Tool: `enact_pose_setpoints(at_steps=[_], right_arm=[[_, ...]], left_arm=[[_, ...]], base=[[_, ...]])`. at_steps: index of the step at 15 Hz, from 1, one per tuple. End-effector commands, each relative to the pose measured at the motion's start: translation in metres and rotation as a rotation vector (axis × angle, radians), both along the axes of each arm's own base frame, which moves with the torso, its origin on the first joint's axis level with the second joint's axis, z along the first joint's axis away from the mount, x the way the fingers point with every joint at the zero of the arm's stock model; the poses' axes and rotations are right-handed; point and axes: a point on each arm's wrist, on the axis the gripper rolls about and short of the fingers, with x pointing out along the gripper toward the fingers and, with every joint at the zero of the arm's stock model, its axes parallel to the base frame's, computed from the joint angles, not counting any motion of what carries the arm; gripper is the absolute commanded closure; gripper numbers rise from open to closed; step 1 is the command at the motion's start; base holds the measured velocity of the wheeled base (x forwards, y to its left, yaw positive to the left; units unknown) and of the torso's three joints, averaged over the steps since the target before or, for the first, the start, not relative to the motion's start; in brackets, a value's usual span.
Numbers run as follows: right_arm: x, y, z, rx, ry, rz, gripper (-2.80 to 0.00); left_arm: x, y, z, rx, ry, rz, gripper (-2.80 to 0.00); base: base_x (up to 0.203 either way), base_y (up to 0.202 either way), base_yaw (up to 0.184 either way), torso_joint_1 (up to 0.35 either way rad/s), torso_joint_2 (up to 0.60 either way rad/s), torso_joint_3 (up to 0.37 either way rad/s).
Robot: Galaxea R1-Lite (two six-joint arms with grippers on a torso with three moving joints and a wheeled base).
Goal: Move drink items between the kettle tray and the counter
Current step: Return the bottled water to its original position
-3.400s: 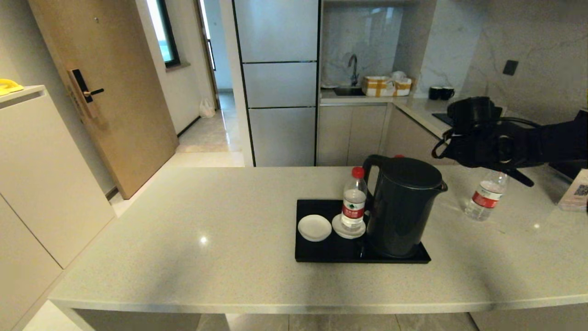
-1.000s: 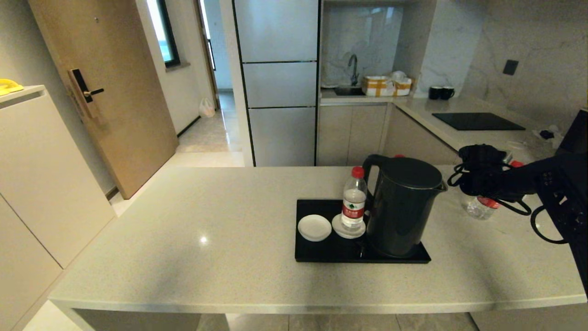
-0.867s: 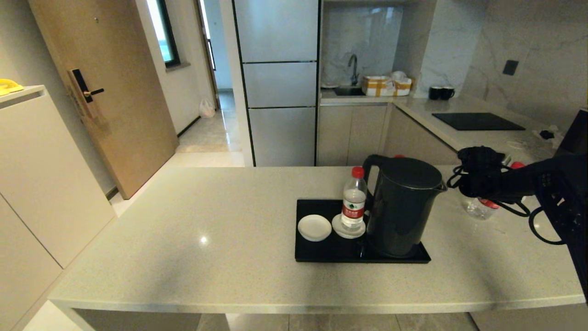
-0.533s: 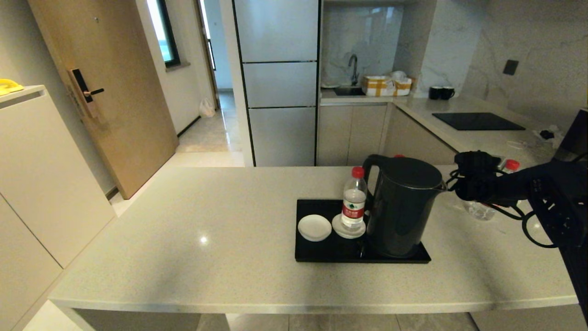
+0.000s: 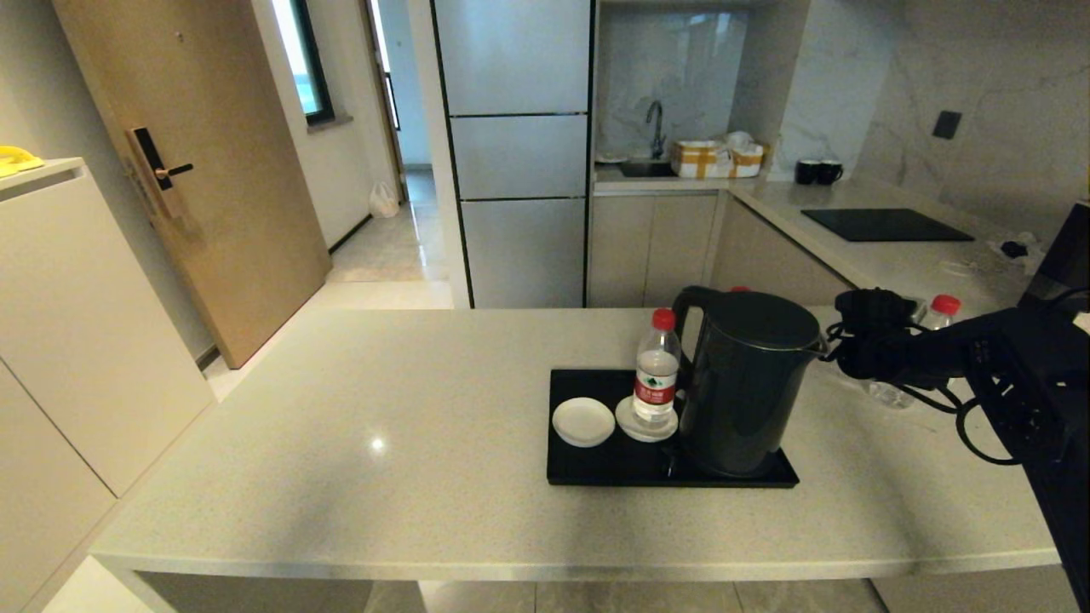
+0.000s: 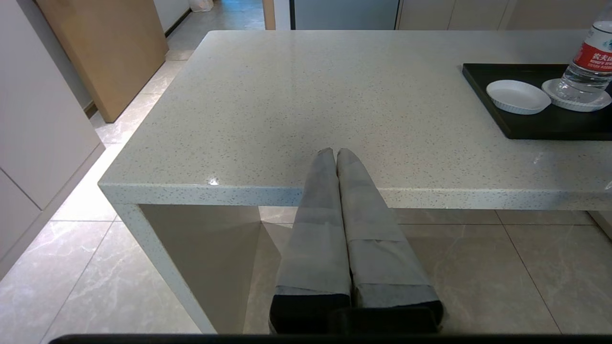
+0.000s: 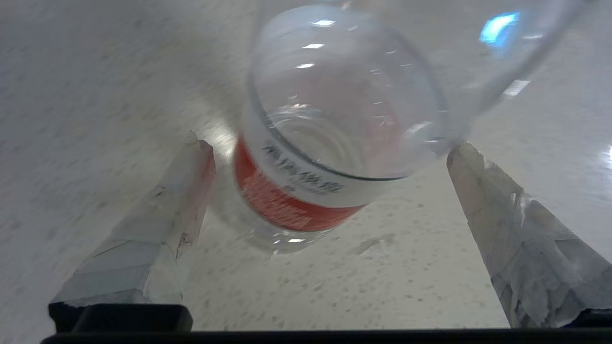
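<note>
One drink item, a clear bottle (image 5: 656,368) with a red cap, stands on a white coaster on the black kettle tray (image 5: 596,472). A second bottle (image 5: 941,311) stands on the counter (image 5: 383,400) to the right of the tray, mostly hidden behind my right arm (image 5: 877,340). In the right wrist view my right gripper (image 7: 325,150) is open, its fingers on either side of this bottle (image 7: 330,143). My left gripper (image 6: 336,152) is shut and empty, parked near the counter's front edge, out of the head view.
A dark kettle (image 5: 745,383) fills the tray's right half, between the two bottles. An empty white coaster (image 5: 583,421) lies on the tray's left. A black cooktop panel (image 5: 886,224) sits on the far right worktop.
My right arm came down from above the counter bottle and shifted slightly left, with its open fingers now around the bottle. The bottle's red cap shows more. The left arm has not moved.
</note>
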Motion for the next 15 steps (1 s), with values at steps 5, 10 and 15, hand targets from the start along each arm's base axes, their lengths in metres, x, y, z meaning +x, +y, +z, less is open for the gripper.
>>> enact_pose_setpoints(at_steps=[5,10,15], right_arm=[[-0.004,-0.017,0.008,0.051,-0.018,0.036,-2.80],[-0.005,-0.019,0.007,0.081,-0.020,0.069,-2.80],[-0.004,-0.019,0.004,0.116,-0.028,0.108,-2.80]], left_arm=[[0.000,0.000,0.000,0.000,0.001,0.000,0.00],[0.000,0.000,0.000,0.000,0.001,0.002,0.00],[0.000,0.000,0.000,0.000,0.000,0.000,0.00]], base=[[0.000,0.000,0.000,0.000,0.00,0.000],[0.000,0.000,0.000,0.000,0.00,0.000],[0.000,0.000,0.000,0.000,0.00,0.000]])
